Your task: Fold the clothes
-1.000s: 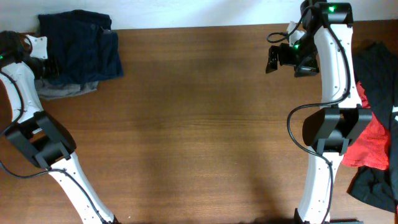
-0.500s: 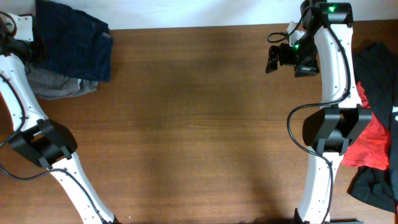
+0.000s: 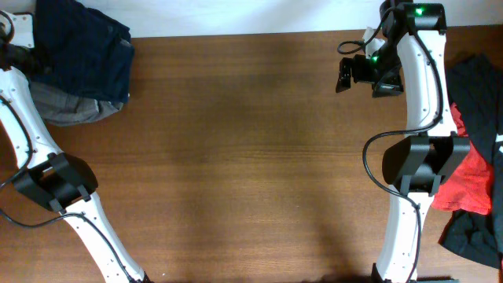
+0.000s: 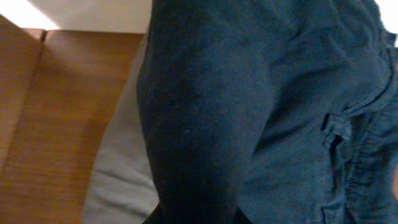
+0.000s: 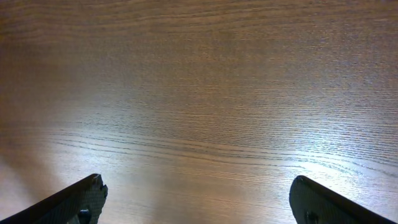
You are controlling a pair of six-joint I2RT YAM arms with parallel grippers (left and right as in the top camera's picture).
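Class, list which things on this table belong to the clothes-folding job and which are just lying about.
Job: navy garment, grey garment, red garment, black garment.
Not the job: wooden table; no stray items visible.

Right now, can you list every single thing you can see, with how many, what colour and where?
table: one, brown wood, under everything
navy garment: one, dark blue, far-left corner, lying over the grey one
grey garment: one, grey, beneath the navy garment
red garment: one, red, right edge
black clothes: number unclear, black, right edge, above and below the red garment
left gripper: one, black, shut on the navy garment
right gripper: one, black, open, above bare table, far right
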